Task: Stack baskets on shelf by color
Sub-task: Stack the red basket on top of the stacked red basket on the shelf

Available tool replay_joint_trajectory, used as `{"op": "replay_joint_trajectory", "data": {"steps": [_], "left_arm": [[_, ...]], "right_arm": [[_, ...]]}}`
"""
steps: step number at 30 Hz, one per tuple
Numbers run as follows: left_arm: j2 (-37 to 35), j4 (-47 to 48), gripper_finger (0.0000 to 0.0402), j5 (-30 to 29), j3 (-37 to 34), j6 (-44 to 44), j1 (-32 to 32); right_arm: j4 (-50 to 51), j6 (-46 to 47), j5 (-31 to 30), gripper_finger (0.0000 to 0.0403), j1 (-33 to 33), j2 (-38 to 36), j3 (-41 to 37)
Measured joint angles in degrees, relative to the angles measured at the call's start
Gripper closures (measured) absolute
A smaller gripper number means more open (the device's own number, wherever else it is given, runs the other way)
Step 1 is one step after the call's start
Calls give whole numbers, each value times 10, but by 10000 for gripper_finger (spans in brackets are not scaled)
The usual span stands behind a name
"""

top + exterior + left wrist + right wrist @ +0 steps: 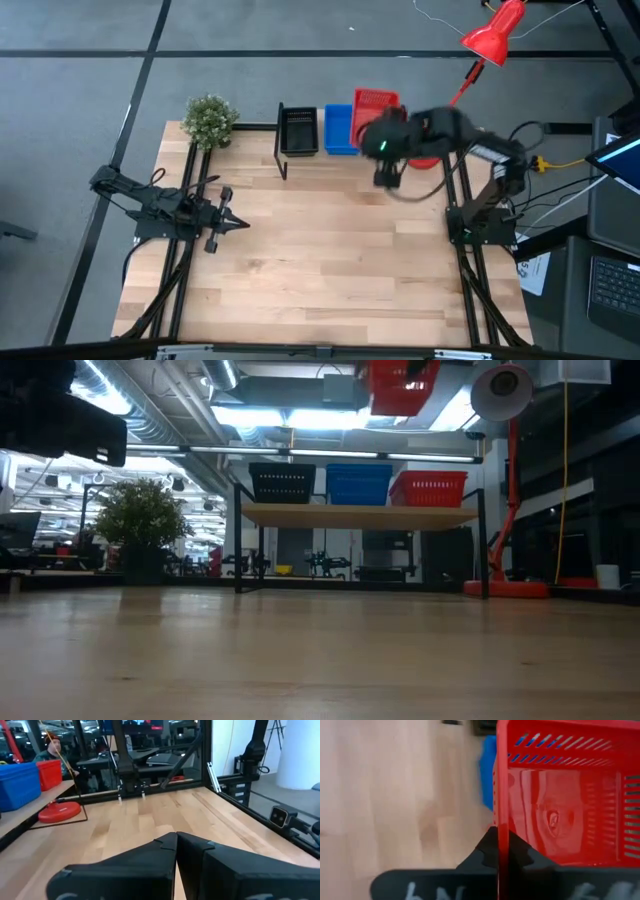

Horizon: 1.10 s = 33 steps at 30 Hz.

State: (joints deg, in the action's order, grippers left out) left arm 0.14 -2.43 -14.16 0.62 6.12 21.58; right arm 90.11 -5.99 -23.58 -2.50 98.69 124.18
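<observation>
Item: red basket (565, 795), in transit. We find it pinched by one rim wall in the right gripper (502, 852), jaws pressed on the thin plastic, and carried high above the shelf (360, 516) at the far edge of the counter (320, 260). In the low view it hangs (403, 385) well clear of the red basket already on the shelf (428, 488).

Shelf contents, in a row along the far edge: black basket (281, 482) toward the plant (143, 520), blue basket (358, 484) in the middle, red toward the red lamp (505, 395). How many lie nested in each pile we cannot tell.

Left gripper (232, 222): parked low near the counter's left edge, fingers pressed together on nothing.

Risks, as we judge them:
- The hold is on one wall only; the basket can swing or tilt, so a corner may catch the rim of the red pile and fail to nest.
- A descent slightly off toward the middle could land it on or knock the blue basket, which stands just beside the red.
- The light plastic may slip from the pinch if the arm moves sharply.
- Pressing down on a misaligned basket could shove the red pile toward the shelf's edge.
</observation>
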Motion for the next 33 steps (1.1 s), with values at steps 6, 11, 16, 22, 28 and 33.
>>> {"op": "replay_joint_trajectory", "data": {"steps": [6, 11, 16, 22, 28, 33], "left_arm": [[6, -4, 402, 3, -2, -30, 0], [6, -6, 402, -9, -2, -28, 0], [6, -6, 402, -11, -2, -28, 0], [6, -6, 401, -12, -2, -28, 0], [6, -6, 402, -12, -2, -29, 0], [6, -6, 401, -12, -2, -29, 0]], "right_arm": [[0, -109, 111, 403, -90, -40, 0], [-3, -168, 135, 403, -151, -40, -18], [-6, -201, 176, 403, -224, -66, -111], [-97, -241, 191, 403, -271, -139, -235], [-159, -263, 236, 403, -295, -194, -329], [-198, -273, 242, 403, -300, -201, -368]]}}
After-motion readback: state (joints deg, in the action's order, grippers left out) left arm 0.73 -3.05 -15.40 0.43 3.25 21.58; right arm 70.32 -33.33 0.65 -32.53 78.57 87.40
